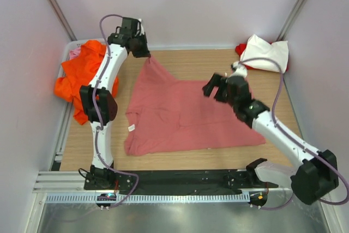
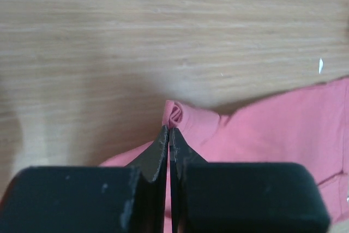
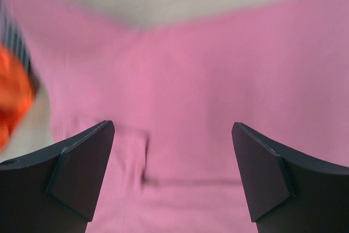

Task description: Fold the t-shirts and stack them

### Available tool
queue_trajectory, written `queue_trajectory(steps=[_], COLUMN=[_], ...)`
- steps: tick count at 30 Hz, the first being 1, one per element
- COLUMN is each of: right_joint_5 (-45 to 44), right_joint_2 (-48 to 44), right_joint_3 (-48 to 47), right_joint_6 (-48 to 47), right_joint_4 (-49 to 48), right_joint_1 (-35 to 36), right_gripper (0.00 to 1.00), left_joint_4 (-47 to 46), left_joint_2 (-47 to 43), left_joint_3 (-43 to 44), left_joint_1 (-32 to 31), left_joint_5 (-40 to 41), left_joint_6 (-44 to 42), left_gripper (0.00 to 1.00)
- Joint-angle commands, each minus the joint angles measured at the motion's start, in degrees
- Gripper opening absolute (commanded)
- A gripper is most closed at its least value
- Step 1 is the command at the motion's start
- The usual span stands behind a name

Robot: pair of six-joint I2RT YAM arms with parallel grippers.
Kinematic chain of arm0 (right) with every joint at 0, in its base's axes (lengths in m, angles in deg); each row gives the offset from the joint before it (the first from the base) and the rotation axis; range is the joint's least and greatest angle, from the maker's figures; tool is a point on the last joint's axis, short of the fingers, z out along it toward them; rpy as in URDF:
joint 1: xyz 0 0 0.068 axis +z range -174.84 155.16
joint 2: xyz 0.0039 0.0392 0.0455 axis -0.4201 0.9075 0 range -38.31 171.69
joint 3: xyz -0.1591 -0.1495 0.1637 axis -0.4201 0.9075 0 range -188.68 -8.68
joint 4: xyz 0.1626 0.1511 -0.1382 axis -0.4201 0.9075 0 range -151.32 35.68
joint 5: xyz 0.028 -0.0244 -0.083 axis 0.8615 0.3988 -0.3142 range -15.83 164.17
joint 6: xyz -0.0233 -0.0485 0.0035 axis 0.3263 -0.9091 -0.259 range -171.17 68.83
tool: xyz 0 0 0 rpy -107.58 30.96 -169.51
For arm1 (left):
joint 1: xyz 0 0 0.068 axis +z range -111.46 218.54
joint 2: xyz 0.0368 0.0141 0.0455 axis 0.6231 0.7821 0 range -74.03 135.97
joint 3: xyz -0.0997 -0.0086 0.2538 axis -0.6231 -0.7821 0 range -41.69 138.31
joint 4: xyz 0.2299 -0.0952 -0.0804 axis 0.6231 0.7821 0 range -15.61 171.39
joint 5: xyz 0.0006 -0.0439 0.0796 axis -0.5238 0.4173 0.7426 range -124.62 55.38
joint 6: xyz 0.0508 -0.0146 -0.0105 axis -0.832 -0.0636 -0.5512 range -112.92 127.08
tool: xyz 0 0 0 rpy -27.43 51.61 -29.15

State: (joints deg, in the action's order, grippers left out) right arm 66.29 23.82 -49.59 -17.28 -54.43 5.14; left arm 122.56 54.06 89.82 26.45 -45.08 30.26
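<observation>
Left hand [image 2: 169, 130] pinching salmon-pink t-shirt [image 1: 185, 114] corner | right hand [image 3: 172, 126] wide, above it

We see a light wood-grain tabletop [image 1: 207, 61] enclosed by plain pale walls [image 1: 180, 4], with slim grey metal posts [image 1: 53, 4] in the far corners. A flat black strip [image 1: 185, 178] and a silver slotted rail [image 1: 180, 198] run along its near edge.

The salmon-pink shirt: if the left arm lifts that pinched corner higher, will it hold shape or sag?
Likely sag: the salmon-pink shirt bunches into a soft roll at the left gripper, so it looks floppy. Most of it lies flat and thin on the table, so probably light. One pinch may drag the rest; the open right gripper could help.
</observation>
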Motion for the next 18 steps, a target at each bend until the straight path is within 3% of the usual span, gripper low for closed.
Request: queue_trajectory(steps=[1, 3, 7, 9, 18], right_joint_5=[-8.56, -6.28, -3.02, -4.50, -10.66], right_joint_2=[6.66, 14.63, 29.25, 37.05, 58.27], right_joint_3=[-16.87, -22.79, -38.94, -43.18, -64.30], right_joint_6=[-2.42, -4.09, -7.60, -9.62, -11.56], right_joint_4=[15.83, 19.45, 27.89, 29.39, 36.61], right_joint_1=[-9.73, -17.36, -23.81, -24.87, -28.57], right_gripper=[0.96, 0.96, 0.95, 0.93, 0.85], left_joint_4=[7.64, 9.23, 6.78, 5.45, 6.42], left_joint_2=[-4.16, -6.62, -11.89, -13.74, -14.62], left_joint_3=[-3.26, -6.33, -15.47, -19.08, -20.49], left_joint_1=[-4.06, -6.26, -8.64, -9.43, -10.67], left_joint_5=[5.35, 7.98, 8.96, 9.14, 8.00], left_joint_6=[-2.96, -2.62, -0.77, -0.15, -0.77], left_gripper=[0.00, 0.00, 0.00, 0.00, 0.00])
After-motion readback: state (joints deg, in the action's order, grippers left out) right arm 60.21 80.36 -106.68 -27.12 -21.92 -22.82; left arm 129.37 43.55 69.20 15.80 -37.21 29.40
